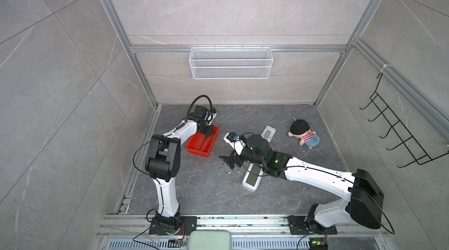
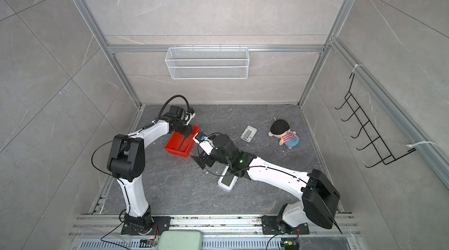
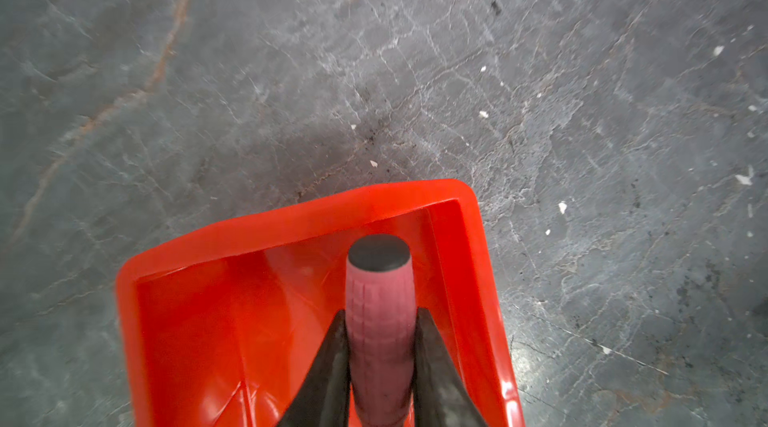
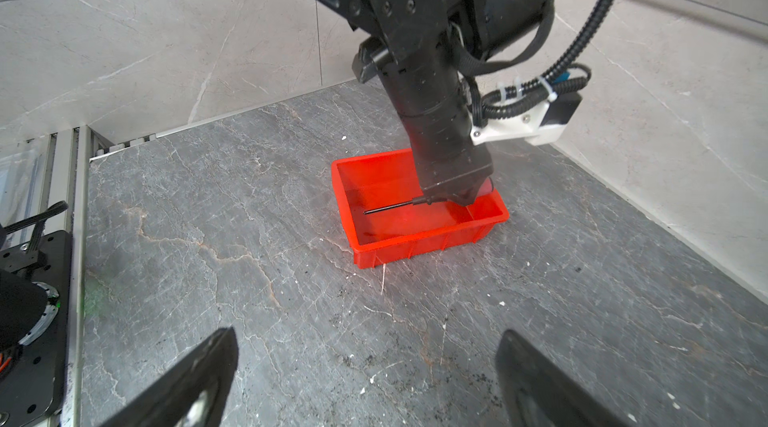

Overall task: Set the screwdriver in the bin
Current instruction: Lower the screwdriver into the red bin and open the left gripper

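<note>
The red bin [image 1: 194,146] [image 2: 173,146] stands on the dark floor at the left. My left gripper [image 3: 380,312] [image 1: 207,135] reaches down inside it, shut on the screwdriver [image 3: 380,292] by its red handle. In the right wrist view the thin black shaft [image 4: 390,208] sticks out level from the left gripper [image 4: 453,196], low between the bin's walls [image 4: 415,240]. Whether it touches the bottom I cannot tell. My right gripper [image 1: 228,161] [image 4: 368,337] hovers open and empty over bare floor, right of the bin.
A white flat device [image 1: 251,183] lies under the right arm. A small grey case [image 1: 269,133] and a plush doll [image 1: 305,134] sit further right. A white mesh basket [image 1: 230,62] hangs on the back wall, a black hook rack [image 1: 401,134] on the right wall.
</note>
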Robot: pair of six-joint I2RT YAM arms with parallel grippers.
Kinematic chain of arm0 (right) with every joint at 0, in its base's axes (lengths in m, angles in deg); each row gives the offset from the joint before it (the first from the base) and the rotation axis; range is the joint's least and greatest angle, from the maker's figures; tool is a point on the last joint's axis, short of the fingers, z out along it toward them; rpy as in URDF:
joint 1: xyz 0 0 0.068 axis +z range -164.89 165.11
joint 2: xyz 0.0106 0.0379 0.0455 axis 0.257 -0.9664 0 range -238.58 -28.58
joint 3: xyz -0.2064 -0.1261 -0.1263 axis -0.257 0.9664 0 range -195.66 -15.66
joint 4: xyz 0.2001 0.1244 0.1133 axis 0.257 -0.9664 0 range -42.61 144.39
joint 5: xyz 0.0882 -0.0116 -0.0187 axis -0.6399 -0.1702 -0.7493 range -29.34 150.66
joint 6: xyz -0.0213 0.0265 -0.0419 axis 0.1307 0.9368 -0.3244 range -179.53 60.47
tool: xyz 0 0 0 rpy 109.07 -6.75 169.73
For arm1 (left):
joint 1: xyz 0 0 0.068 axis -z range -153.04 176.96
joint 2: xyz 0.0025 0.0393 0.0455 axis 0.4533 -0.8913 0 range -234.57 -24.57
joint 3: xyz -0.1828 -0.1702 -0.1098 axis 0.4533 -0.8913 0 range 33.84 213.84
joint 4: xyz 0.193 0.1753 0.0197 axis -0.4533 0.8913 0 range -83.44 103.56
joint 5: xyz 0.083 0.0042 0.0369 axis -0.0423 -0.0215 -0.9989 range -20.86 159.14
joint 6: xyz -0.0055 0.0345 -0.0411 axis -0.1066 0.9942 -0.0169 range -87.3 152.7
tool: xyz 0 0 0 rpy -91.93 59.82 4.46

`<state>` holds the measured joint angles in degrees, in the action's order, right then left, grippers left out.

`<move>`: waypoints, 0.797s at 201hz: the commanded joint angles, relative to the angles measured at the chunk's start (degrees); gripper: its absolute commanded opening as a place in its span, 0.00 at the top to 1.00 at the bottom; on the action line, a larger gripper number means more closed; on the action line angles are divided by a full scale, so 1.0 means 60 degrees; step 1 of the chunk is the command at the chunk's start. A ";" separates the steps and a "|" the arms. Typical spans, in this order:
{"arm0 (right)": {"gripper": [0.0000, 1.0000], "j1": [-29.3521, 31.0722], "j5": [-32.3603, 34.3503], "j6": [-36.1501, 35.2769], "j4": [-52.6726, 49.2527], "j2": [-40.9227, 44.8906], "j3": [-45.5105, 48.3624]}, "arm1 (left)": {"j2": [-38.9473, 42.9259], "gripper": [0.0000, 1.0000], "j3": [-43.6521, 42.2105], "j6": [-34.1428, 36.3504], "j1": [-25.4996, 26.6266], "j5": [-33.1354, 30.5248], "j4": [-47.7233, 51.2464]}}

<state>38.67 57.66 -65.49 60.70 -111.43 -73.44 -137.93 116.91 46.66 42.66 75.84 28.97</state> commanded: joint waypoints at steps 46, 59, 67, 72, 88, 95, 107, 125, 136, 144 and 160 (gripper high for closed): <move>0.01 0.0065 -0.0027 0.0070 0.0152 -0.0166 -0.0242 | -0.0183 1.00 -0.0044 -0.0062 -0.0086 0.0376 -0.0177; 0.01 0.0058 -0.0032 0.0042 0.0140 -0.0166 -0.0244 | -0.0162 1.00 -0.0024 -0.0070 -0.0087 0.0413 -0.0167; 0.01 0.0071 -0.0036 0.0041 0.0136 -0.0166 -0.0265 | -0.0160 1.00 -0.0014 -0.0078 -0.0090 0.0421 -0.0163; 0.01 0.0063 -0.0029 0.0028 0.0136 -0.0166 -0.0269 | -0.0155 0.99 0.0011 -0.0055 -0.0098 0.0420 -0.0151; 0.01 0.0067 -0.0028 0.0037 0.0129 -0.0166 -0.0280 | -0.0110 0.96 0.0030 -0.0029 -0.0098 0.0427 -0.0063; 0.01 0.0058 -0.0035 0.0047 0.0143 -0.0152 -0.0281 | -0.0080 0.94 0.0036 -0.0019 -0.0097 0.0434 -0.0060; 0.01 0.0063 -0.0029 0.0055 0.0150 -0.0124 -0.0274 | 0.0020 0.83 0.0028 -0.0012 -0.0091 0.0408 -0.0018; 0.01 0.0054 0.0016 0.0027 0.0123 -0.0065 -0.0278 | 0.0217 0.74 0.0028 0.0015 -0.0098 0.0397 0.0070; 0.01 0.0058 0.0045 -0.0002 0.0121 -0.0035 -0.0274 | 0.0387 0.68 0.0010 0.0020 -0.0089 0.0369 0.0102; 0.01 0.0062 0.0068 -0.0019 0.0107 0.0001 -0.0280 | 0.0537 0.59 -0.0037 0.0005 -0.0089 0.0370 0.0117; 0.01 0.0056 0.0121 -0.0033 0.0120 0.0066 -0.0264 | 0.0893 0.48 -0.0117 -0.0012 -0.0080 0.0349 0.0147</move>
<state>38.67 57.70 -65.51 60.70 -111.74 -73.44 -138.30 116.38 46.61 42.33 77.26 29.19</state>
